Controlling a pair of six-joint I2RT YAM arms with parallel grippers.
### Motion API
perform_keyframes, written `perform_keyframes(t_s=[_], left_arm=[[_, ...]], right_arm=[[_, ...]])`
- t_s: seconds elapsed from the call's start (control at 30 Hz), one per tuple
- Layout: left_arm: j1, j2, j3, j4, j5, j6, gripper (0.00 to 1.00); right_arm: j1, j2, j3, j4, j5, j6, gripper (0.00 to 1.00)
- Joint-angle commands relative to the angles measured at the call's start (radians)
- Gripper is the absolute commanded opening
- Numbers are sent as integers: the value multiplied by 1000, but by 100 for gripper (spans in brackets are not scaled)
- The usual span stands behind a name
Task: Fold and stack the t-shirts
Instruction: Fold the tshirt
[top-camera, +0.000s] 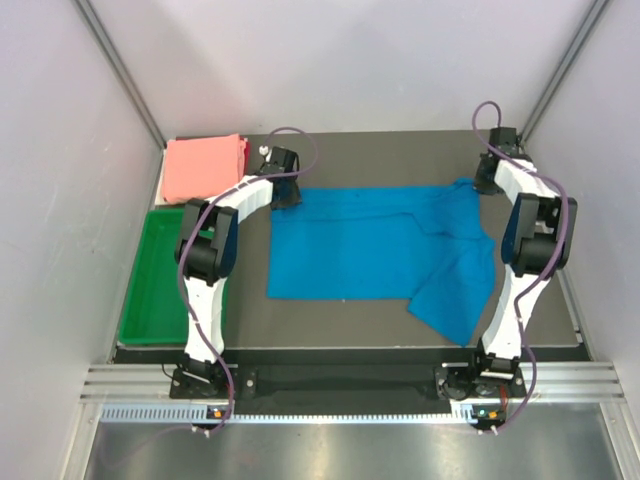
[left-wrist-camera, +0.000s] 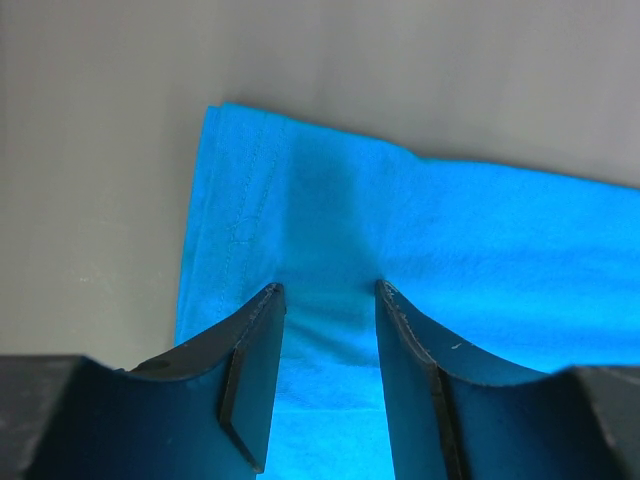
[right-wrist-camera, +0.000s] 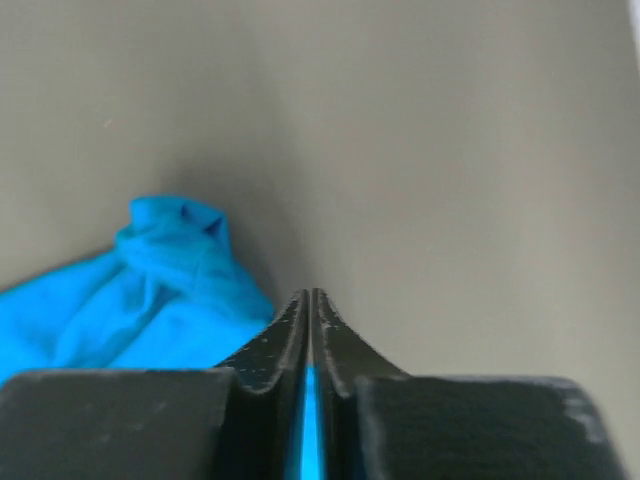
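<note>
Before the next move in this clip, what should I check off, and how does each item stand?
1. Right hand shut on the blue t-shirt: not ok, blue cloth shows behind its shut, empty fingers.
2. Left hand gripping the shirt's far left corner: not ok, open over it.
3. Left hand touching the cloth: cannot tell.
4. Blue t-shirt lying flat: not ok, right side rumpled and skewed.
5. Pink t-shirt folded, out of the way: ok, far left corner.
6. Green tray apart from the blue t-shirt: ok.
</note>
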Motion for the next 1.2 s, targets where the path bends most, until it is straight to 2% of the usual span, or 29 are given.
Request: perform_keyframes(t_s=[0.0,0.03,0.07,0.17,0.27,0.37,0.5,0.83,0.93,1.0,1.03,1.07,1.13,1.17], left_arm=[[22,65,-21,-82,-24,-7,47],[22,64,-22,-79,-16,-5,47],[22,59,-20,-75,7,-2,47],[20,33,0,-67,41,9,47],[20,-1,30,-69,58,21,47],[20,-27,61,-75,67,30,48],[17,-22,78,-58,99,36,48],[16,48,54,42,134,67,48],[16,73,66,19,98,72,48],[17,85,72,-6,55,72,48],[17,90,72,-16,39,72,48],[19,94,72,-26,22,70,48],[22,113,72,-61,-37,53,48],[25,117,69,-72,-53,42,48]], right_arm=[[-45,-112,16,-62,-191,48,9],[-43,-133,18,-67,-236,37,15],[-45,-140,27,-71,-245,16,28],[-58,-138,65,-74,-297,-20,42],[-63,-103,134,-99,-375,-78,52],[-55,-40,211,-140,-422,-133,55],[-46,37,275,-200,-372,-201,55],[-2,172,344,-162,-375,-333,54],[3,230,395,-176,-387,-336,51],[1,251,407,-171,-375,-325,37],[0,251,398,-160,-367,-307,27],[-2,250,394,-136,-363,-295,12],[-15,230,374,-110,-346,-214,0],[-28,219,365,-75,-341,-152,0]])
